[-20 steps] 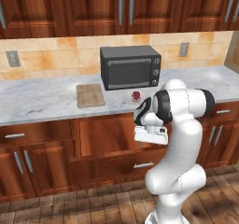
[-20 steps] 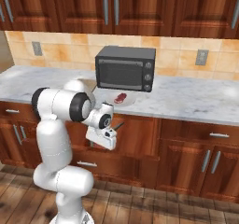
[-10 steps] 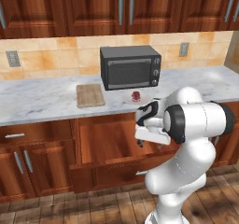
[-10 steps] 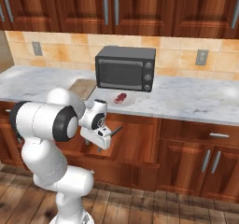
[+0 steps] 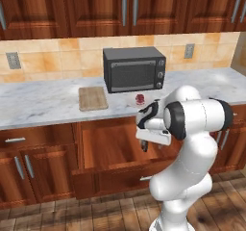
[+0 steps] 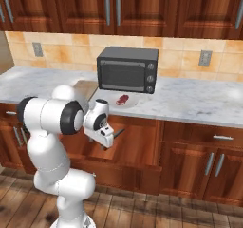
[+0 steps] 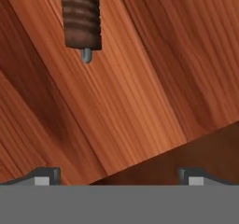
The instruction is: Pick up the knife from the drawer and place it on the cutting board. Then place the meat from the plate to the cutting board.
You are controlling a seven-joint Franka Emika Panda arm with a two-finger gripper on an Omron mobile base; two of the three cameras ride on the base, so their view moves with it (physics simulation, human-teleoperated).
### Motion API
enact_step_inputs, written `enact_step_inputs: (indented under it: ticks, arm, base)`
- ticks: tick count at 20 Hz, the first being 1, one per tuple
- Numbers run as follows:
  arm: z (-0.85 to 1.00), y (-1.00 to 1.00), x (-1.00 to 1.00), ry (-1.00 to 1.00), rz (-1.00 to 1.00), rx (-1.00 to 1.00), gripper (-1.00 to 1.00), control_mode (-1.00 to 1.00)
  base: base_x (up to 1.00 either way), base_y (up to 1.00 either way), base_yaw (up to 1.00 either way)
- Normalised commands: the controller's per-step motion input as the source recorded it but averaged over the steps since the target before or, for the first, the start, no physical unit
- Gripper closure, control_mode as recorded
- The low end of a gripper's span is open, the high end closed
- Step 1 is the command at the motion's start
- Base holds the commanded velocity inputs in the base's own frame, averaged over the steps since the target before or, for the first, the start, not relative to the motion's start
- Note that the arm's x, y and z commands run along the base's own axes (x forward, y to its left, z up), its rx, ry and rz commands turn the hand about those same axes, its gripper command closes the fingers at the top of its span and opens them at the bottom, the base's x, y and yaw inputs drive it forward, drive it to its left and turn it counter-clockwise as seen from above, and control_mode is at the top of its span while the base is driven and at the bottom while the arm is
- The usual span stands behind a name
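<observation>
The wide drawer [image 5: 111, 150] stands pulled out under the counter, and my gripper [image 5: 144, 146] hangs over its right part. In the hand view the knife [image 7: 81, 17] lies on the drawer floor [image 7: 140, 87] at the top left: a ribbed dark brown handle with a sliver of grey blade at the edge. My gripper [image 7: 119, 176] is open, its tips wide apart, short of the handle and holding nothing. The tan cutting board [image 5: 92, 98] lies on the counter left of the microwave. The red meat [image 6: 122, 99] rests on the white plate [image 6: 134, 101].
A black microwave [image 5: 134, 69] stands at the back of the marble counter [image 5: 38, 107], behind the plate. Closed cabinet doors [image 6: 209, 167] flank the drawer [image 6: 140, 148], and upper cabinets hang above. My bulky white arm [image 6: 50, 118] crowds the drawer's front.
The arm has folded and its elbow has swung outward and lower, while the hand has stayed over the open drawer, shifting only slightly.
</observation>
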Motion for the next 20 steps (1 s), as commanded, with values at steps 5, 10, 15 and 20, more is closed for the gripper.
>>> enact_step_inputs:
  ticks: [5,10,15,20]
  arm:
    - [-0.24,-0.08,0.6,-0.13,0.01,0.0,-1.0,-1.0]
    - [-0.43,-0.1,0.47,-0.11,0.1,0.0,-1.0,-1.0]
    - [-0.4,-0.02,0.45,-0.12,0.14,0.0,-1.0,-1.0]
    - [-0.17,0.0,0.39,-0.01,0.04,0.0,-1.0,-1.0]
  base:
    - [0.0,0.0,0.0]
    - [0.0,0.0,0.0]
    - [0.0,0.0,0.0]
    - [0.0,0.0,0.0]
